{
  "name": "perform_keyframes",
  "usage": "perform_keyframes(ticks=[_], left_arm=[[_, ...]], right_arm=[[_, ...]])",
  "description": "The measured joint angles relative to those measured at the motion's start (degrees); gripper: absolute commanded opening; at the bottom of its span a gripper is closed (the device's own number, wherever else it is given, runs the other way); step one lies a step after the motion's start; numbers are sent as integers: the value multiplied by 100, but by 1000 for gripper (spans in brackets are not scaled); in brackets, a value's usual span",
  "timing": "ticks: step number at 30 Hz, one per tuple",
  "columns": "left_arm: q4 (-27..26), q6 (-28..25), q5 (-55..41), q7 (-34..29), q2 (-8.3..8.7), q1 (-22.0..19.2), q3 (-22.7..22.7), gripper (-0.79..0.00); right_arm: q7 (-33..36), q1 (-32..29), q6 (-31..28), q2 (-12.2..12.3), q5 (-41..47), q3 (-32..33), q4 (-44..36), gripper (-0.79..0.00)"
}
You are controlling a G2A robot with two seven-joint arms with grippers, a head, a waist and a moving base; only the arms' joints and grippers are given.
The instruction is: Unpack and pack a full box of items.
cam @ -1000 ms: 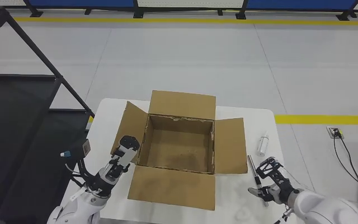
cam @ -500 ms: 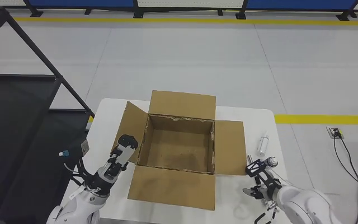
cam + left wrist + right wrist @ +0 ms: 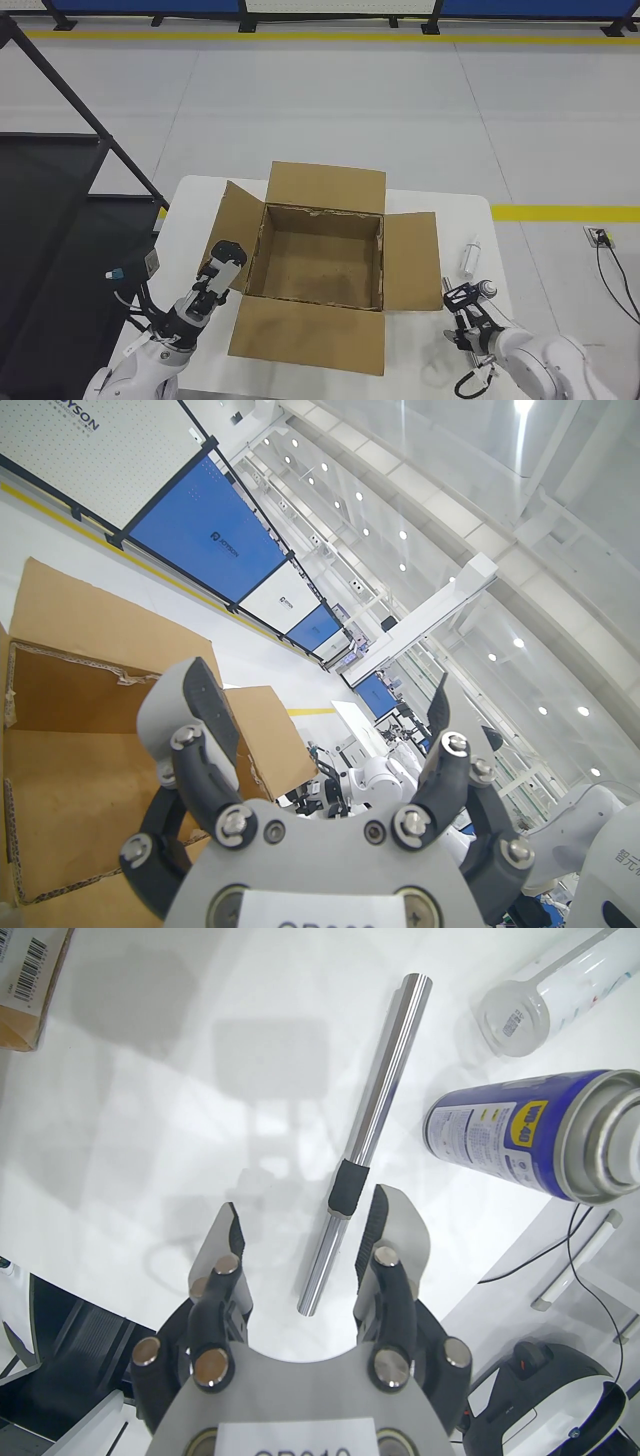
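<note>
An open cardboard box [image 3: 325, 262] stands mid-table with all its flaps folded out and a bare floor inside. Off its right flap lie a metal rod with a black band [image 3: 372, 1093], a blue spray can [image 3: 525, 1133] and a clear bottle [image 3: 545, 993]. My right gripper [image 3: 305, 1223] hangs open just above the rod's near end, one finger on each side of it, touching nothing; in the top view the right gripper [image 3: 465, 308] sits beside the can [image 3: 487, 290] and the bottle [image 3: 470, 255]. My left gripper [image 3: 225, 262] is open by the box's left flap, also open and empty in its own wrist view [image 3: 320, 695].
The white table [image 3: 200, 215] ends close behind the right arm, and cables hang past that edge [image 3: 575, 1248]. A black frame and dark panel [image 3: 60, 200] stand left of the table. The box's near flap [image 3: 305, 335] lies flat between the arms.
My right gripper has shifted left, from beside the rod to over it. The left arm has stayed by the box's left flap.
</note>
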Motion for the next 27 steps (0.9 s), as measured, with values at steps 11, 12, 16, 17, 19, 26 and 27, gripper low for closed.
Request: perform_keyframes(ticks=[11, 12, 16, 17, 19, 26, 27], left_arm=[[0, 0, 0, 0, 0, 0, 0, 0], [0, 0, 0, 0, 0, 0, 0, 0], [0, 0, 0, 0, 0, 0, 0, 0], [0, 0, 0, 0, 0, 0, 0, 0], [0, 0, 0, 0, 0, 0, 0, 0], [0, 0, 0, 0, 0, 0, 0, 0], [0, 0, 0, 0, 0, 0, 0, 0]], right_arm=[[12, 329, 146, -43, 184, -98, 483, -446], [22, 358, 173, -47, 176, -117, 515, -449], [45, 492, 232, -67, 165, -206, 661, -483], [54, 528, 237, -72, 165, -230, 706, -496], [84, 579, 251, -79, 150, -266, 772, -514], [137, 746, 289, -104, 131, -373, 960, -533], [138, 753, 294, -106, 125, -379, 970, -533]])
